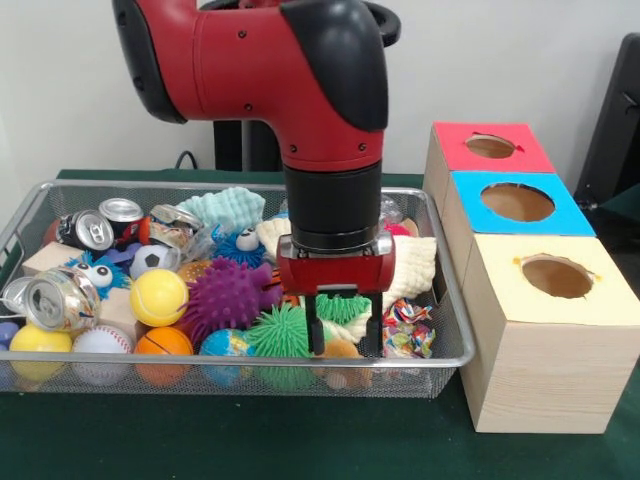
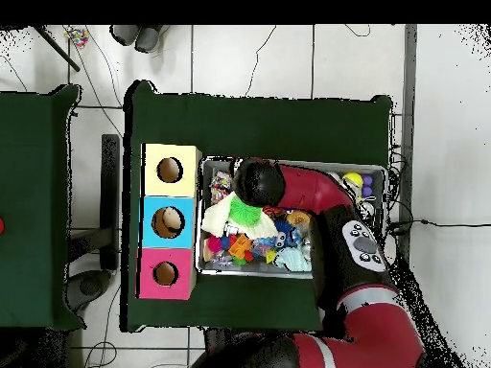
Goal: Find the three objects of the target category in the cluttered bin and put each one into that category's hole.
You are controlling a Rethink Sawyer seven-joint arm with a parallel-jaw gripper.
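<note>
The Sawyer's gripper (image 1: 344, 335) hangs with fingers spread in the wire bin (image 1: 448, 352), over a small orange ball (image 1: 341, 350) beside a green spiky ball (image 1: 281, 333), apparently mid-search. Next it must close on a target and carry it to the three-hole box (image 1: 540, 340) just beside the bin. Crushed cans (image 1: 60, 298) carry no readable lettering.

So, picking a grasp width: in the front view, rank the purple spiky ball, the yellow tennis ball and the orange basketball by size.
1. purple spiky ball
2. yellow tennis ball and orange basketball: look about alike, the basketball sits nearer the camera, so unranked.
</note>
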